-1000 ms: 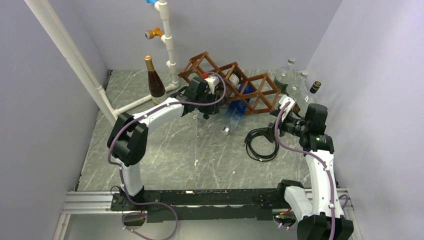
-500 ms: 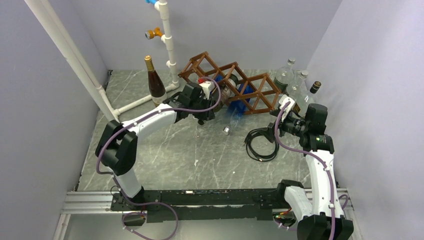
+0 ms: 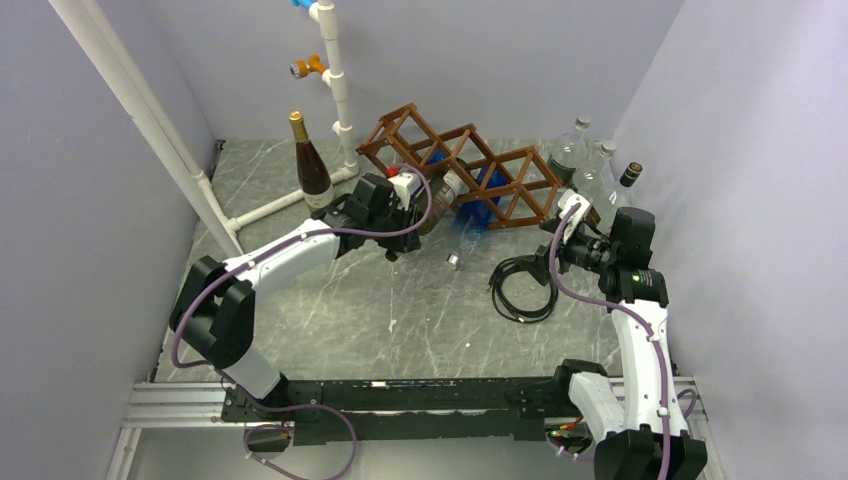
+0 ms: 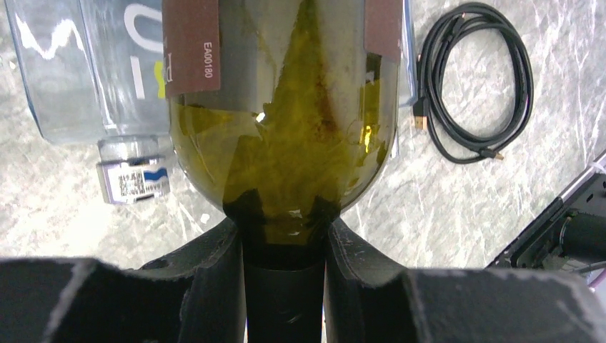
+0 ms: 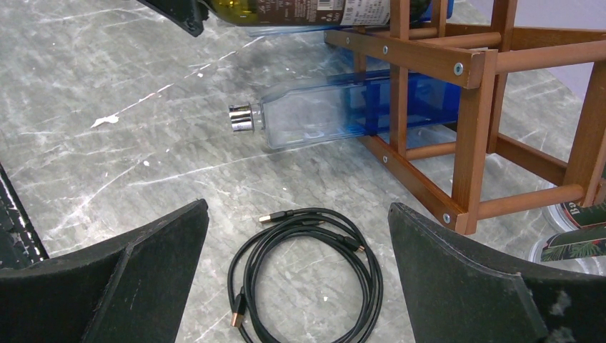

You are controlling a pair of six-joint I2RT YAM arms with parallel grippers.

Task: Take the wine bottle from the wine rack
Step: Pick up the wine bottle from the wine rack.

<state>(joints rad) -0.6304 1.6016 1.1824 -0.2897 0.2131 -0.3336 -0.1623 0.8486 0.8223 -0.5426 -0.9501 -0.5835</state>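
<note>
Your left gripper (image 4: 284, 243) is pinching the neck of the wine bottle (image 4: 286, 143), one finger on each side just below the shoulder. So the grasp is made, but the removal is not finished. The green bottle lies nearly level, neck toward you, and its far end sits at the front of an upper cell of the wine rack (image 3: 500, 175). In the right wrist view the label end reaches the rack's front post (image 5: 400, 43). Whether the base has cleared that post is hard to tell, so treat it as not yet out.

What's left is to draw it out along its own axis and set it down.

Just under the held bottle, a clear bottle (image 5: 321, 121) pokes out of a lower cell, cap toward you. A coiled cable (image 3: 522, 285) lies to the right, near your right gripper (image 5: 296, 211), which hangs with its jaws spread wide and nothing between them. A brown bottle (image 3: 310, 165) and a pipe frame (image 3: 335, 90) stand to the left. Bare table (image 3: 330, 300) lies toward the arm bases.
</note>
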